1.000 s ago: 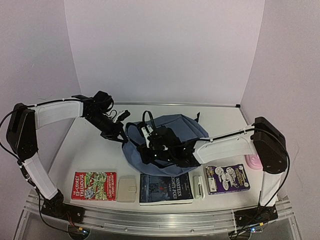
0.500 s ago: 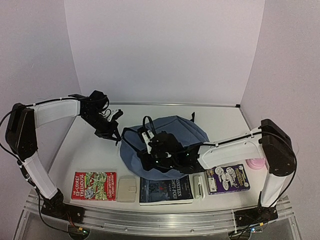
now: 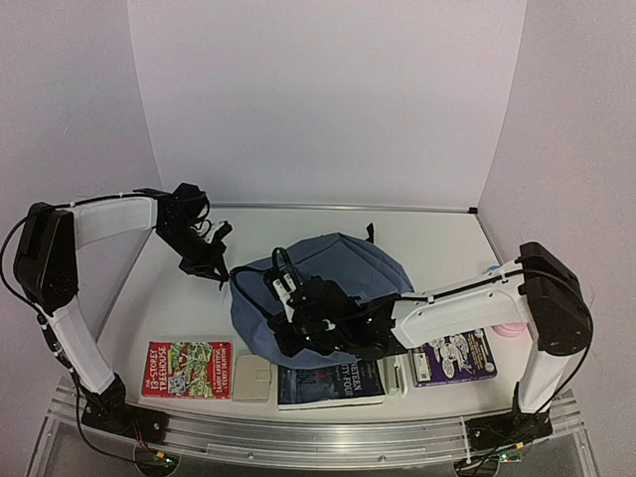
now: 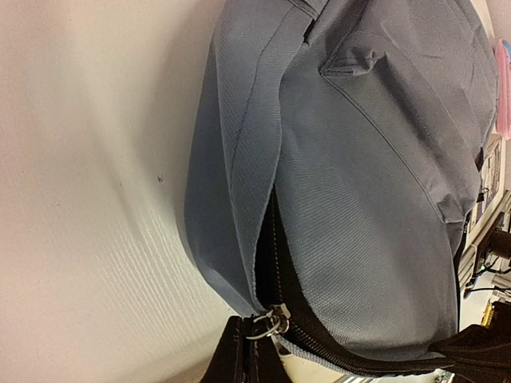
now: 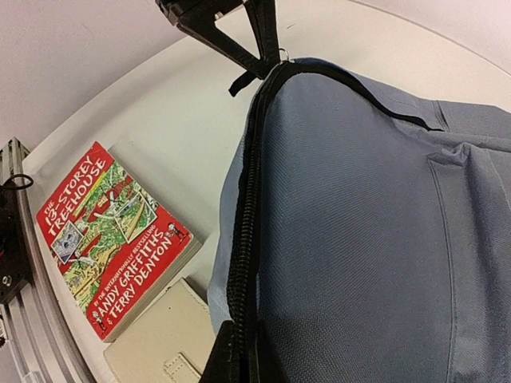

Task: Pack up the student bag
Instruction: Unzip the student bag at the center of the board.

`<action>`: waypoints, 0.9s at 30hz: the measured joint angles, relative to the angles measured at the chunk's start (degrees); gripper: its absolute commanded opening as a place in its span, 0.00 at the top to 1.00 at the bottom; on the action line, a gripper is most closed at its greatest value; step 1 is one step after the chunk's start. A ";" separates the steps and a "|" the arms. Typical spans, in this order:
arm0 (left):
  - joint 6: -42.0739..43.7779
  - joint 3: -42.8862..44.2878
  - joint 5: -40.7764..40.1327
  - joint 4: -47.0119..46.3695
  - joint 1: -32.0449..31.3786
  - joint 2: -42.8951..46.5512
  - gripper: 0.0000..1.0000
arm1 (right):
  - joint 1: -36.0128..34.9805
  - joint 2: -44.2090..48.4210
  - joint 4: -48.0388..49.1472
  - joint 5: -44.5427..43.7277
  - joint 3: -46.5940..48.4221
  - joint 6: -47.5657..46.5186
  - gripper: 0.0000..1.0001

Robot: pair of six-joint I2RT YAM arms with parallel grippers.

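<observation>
While the student bag sat mid-table, its near edge overlapped the dark book; bare tabletop lay to its left and behind. Bag interior wasn't visible. Left gripper was clamped shut on the zipper pull; right gripper was pinched closed on the zip seam.

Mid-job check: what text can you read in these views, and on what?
"13-STOREY TREEHOUSE": cover of the red book.
"ANDY GRIFFITHS & TERRY DENTON": same cover.
On the dark book: title partly covered, "TY-FOUR" readable.
On the purple book: print too small to read.
On the student bag: no text visible.
</observation>
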State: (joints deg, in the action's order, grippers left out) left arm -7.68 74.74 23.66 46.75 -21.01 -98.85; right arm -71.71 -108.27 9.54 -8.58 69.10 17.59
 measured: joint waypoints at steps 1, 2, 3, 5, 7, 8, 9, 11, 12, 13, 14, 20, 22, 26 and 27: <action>-0.01 0.00 0.13 0.26 0.04 -0.03 1.00 | -0.14 0.03 -0.11 -0.13 0.00 0.23 1.00; 0.01 0.00 0.38 0.46 0.06 -0.06 1.00 | -0.26 0.07 -0.24 -0.34 0.00 0.56 1.00; 0.06 0.00 0.83 0.51 0.08 -0.08 1.00 | -0.37 0.17 -0.52 -0.79 0.00 1.14 0.93; 0.16 0.02 2.29 0.47 0.32 -0.11 1.00 | -0.53 0.64 -1.25 -1.71 -0.02 2.50 0.78; 0.18 0.02 4.04 -0.26 0.73 -0.11 1.00 | -0.87 1.63 -2.88 -2.70 -0.02 4.16 0.60; 0.18 0.02 4.75 -0.93 1.10 -0.11 1.00 | -1.19 2.23 -3.79 -3.07 -0.02 4.81 0.55; 0.18 0.02 5.49 -1.58 1.54 -0.08 1.00 | -1.54 2.82 -4.56 -3.42 0.02 5.37 0.50; 0.18 0.02 6.89 -2.61 2.34 0.13 1.00 | -2.10 3.56 -6.04 -4.11 0.76 6.63 0.48; 0.18 0.02 7.42 -2.92 2.53 0.26 1.00 | -2.30 3.58 -6.44 -4.46 1.54 7.24 0.47; 0.18 0.00 7.83 -3.22 2.76 0.45 1.00 | -2.48 3.56 -6.84 -4.91 2.57 7.58 0.45; 0.18 0.02 7.98 -3.38 2.85 0.63 1.00 | -2.64 3.54 -7.11 -5.52 3.65 7.85 0.44; 0.15 0.02 8.24 -3.34 2.83 0.85 1.00 | -2.64 0.15 -7.31 -8.08 12.84 8.08 0.32; 0.14 0.02 8.28 -3.33 2.84 0.85 1.00 | -2.58 -2.25 -7.16 -8.57 16.03 7.77 0.32; 0.15 0.02 8.22 -3.33 2.84 0.85 1.00 | -2.58 -8.17 -9.07 -10.61 22.26 7.01 0.32; 0.15 0.02 8.20 -3.33 2.84 0.85 1.00 | -2.50 -9.72 -9.61 -11.02 23.69 6.78 0.32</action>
State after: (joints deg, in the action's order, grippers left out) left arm -7.53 74.76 31.86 43.42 -18.17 -98.00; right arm -74.21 -117.99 -0.07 -19.60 92.79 24.37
